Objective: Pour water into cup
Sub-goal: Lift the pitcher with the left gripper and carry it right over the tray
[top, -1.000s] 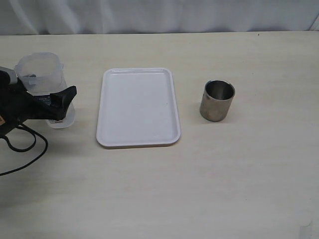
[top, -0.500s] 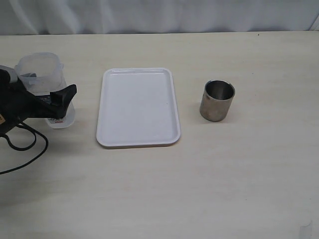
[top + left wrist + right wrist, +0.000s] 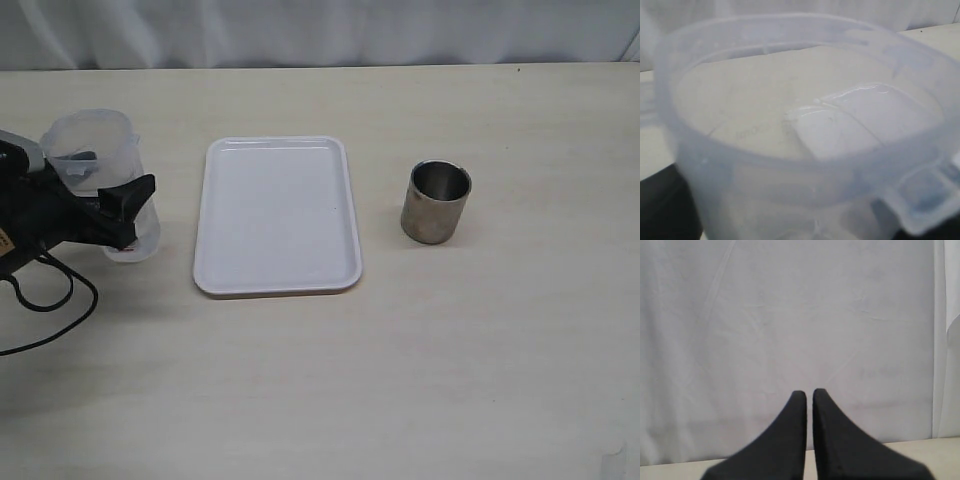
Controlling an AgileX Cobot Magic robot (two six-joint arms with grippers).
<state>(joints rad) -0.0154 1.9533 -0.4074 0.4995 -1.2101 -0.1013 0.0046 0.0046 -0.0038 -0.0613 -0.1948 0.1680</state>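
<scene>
The steel cup [image 3: 436, 203] stands upright on the table, right of the tray, with nothing near it. At the far left stands the clear plastic jug [image 3: 95, 150]. My left gripper [image 3: 110, 185] reaches around its body from the left, the near black finger [image 3: 130, 195] pressed on its side, the far one hidden behind it. In the left wrist view the jug [image 3: 790, 165] fills the frame, rim and spout close up. I cannot make out water inside. My right gripper [image 3: 809, 396] is shut and empty, facing a white curtain, outside the exterior view.
A white rectangular tray [image 3: 278, 215] lies flat between the jug and the cup. A black cable [image 3: 50, 300] loops on the table beneath the left arm. A white curtain [image 3: 320, 30] hangs along the table's far edge.
The left gripper's fingers have closed in on the jug, and the jug has shifted slightly to the right with them. The cup, the tray and the right gripper have not moved.
</scene>
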